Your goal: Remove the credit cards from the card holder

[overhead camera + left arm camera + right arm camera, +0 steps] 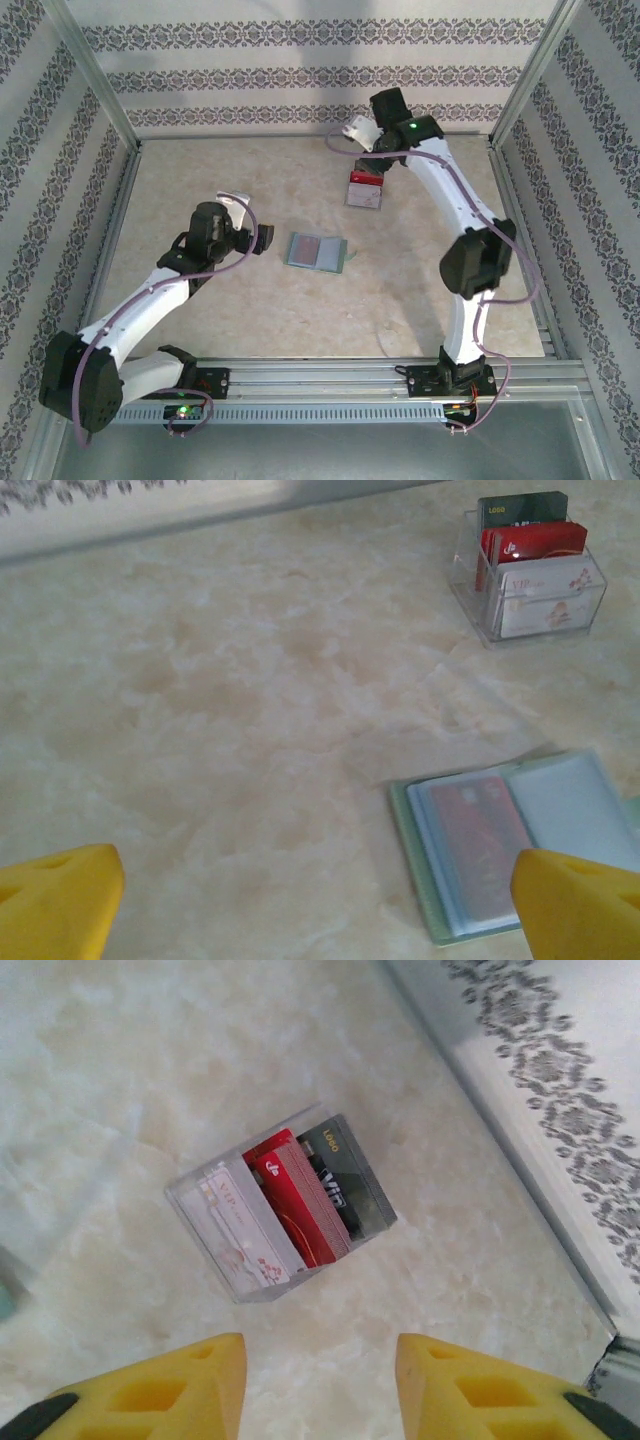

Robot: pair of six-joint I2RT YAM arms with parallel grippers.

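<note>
One reddish plastic credit card (478,845) sits sleeved in the open grey-green bifold card holder (570,800): light, stiff, probably slick, so pinch an edge. Both empty, jaws apart: left gripper (318,895) beside the holder, right gripper (318,1360) beyond it.

Bare table (300,320) around card holder (316,251), clear card box (364,190) by back wall (300,90)
</note>
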